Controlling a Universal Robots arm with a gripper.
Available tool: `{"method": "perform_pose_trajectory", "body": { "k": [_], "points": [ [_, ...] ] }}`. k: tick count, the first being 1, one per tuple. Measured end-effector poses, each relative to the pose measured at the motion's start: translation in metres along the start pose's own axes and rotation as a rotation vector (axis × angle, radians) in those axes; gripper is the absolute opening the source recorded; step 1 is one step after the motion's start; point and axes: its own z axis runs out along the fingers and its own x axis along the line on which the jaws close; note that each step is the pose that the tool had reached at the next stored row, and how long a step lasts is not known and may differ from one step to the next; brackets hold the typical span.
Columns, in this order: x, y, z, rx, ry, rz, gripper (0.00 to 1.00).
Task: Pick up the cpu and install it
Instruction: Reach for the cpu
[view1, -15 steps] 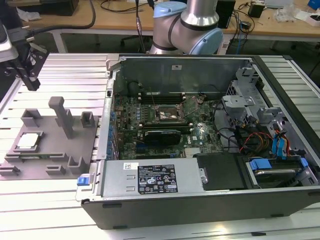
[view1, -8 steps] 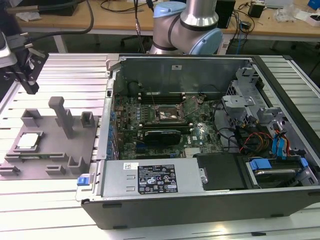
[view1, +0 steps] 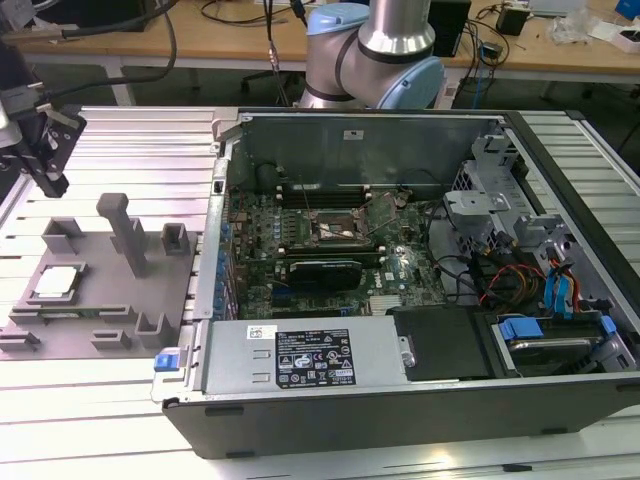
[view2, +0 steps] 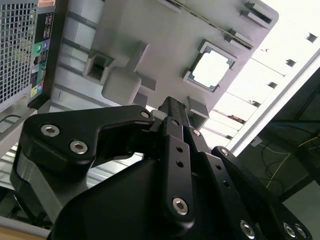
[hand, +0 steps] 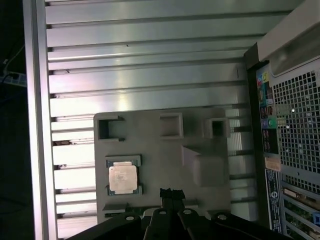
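Second wrist view shows the gripper (view2: 172, 104) with its jaws pressed together and nothing between them, hanging above the grey fixture (view2: 165, 45) and apart from the cpu (view2: 212, 69). The cpu lies flat in a square recess of that fixture, which rests on the slatted metal table (view1: 100, 400), to the exterior view's left of the open computer case (view1: 400, 430).

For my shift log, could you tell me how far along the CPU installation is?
Nothing looks done yet: the cpu lies in its grey fixture pocket. The gripper hovers near it, not touching. Pickup and seating in the socket remain.
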Motion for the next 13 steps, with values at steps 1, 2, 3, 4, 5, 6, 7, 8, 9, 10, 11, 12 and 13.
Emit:
{"method": "perform_pose_trajectory", "body": {
  "k": [1,2,3,4,5,6,7,8,9,10,11,12,13],
  "points": [
    [0.0015,-0.0002,0.0009,0.0,0.0,0.0,0.11],
    [0.0031,-0.0003,0.0019,-0.0001,0.0,0.0,0.11],
    [0.0044,-0.0004,0.0025,-0.0001,0.0,0.0,0.11],
    [0.0065,-0.0007,0.0037,-0.0001,0.0,0.0,0.11],
    [0.0093,-0.001,0.0056,-0.0001,-0.0001,0.0,0.11],
    [0.0119,-0.0012,0.0078,-0.0001,-0.0001,0.0,0.11],
    [0.0138,-0.0016,0.0111,-0.0001,0.0,0.0,0.11],
    [0.0143,-0.0019,0.0135,0.0,0.0001,0.0,0.11],
    [0.0147,-0.0021,0.0152,0.0,0.0,0.0,0.11],
    [0.0152,-0.0024,0.0178,-0.0001,0.0,0.0,0.11],
    [0.0155,-0.0026,0.0193,-0.0001,0.0,0.0,0.11],
    [0.0158,-0.0029,0.021,0.0,0.0,0.0,0.11],
    [0.0161,-0.0032,0.0225,0.0,0.0001,0.0,0.11]
  ]
}}
